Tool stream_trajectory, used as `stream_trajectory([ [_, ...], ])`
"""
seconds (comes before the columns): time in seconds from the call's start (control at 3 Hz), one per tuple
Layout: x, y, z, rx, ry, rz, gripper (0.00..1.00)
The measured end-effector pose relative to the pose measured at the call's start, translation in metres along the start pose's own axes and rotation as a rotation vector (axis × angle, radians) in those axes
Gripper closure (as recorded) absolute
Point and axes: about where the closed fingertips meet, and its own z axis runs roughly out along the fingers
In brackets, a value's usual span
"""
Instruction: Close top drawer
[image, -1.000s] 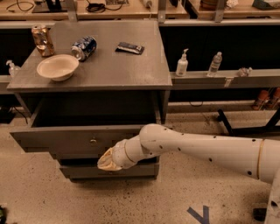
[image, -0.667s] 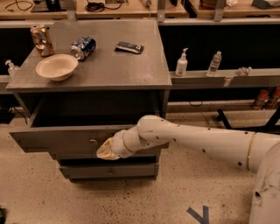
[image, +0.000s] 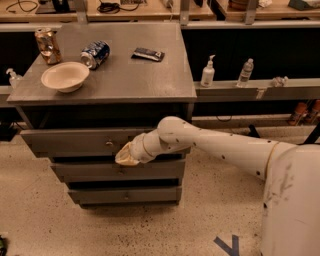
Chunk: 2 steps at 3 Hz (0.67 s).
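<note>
The top drawer (image: 70, 141) is a wide grey drawer with a small metal knob (image: 109, 144) at its centre. It sticks out only a little from the grey cabinet (image: 125, 85). My gripper (image: 126, 156) is at the end of the white arm that reaches in from the right. It rests against the drawer's front panel, just right of and below the knob. Two similar grey drawers, the middle one (image: 100, 171) and the bottom one (image: 125, 194), sit below it.
On the cabinet top are a beige bowl (image: 65, 76), a bronze can (image: 47, 46), a blue can lying on its side (image: 95, 54) and a dark packet (image: 148, 54). Bottles (image: 207, 72) stand on a ledge to the right. Speckled floor lies in front.
The top drawer has slid into the cabinet and now sticks out much less. My gripper has moved up and forward against its front panel.
</note>
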Motion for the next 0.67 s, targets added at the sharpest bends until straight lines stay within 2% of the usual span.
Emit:
stream_trajectory([
  [0.33,0.0154,-0.0239,0.0014,0.002,0.011,0.025,1.0],
  [0.67,0.0247,-0.032,-0.0008,0.012,-0.006,0.028,1.0],
])
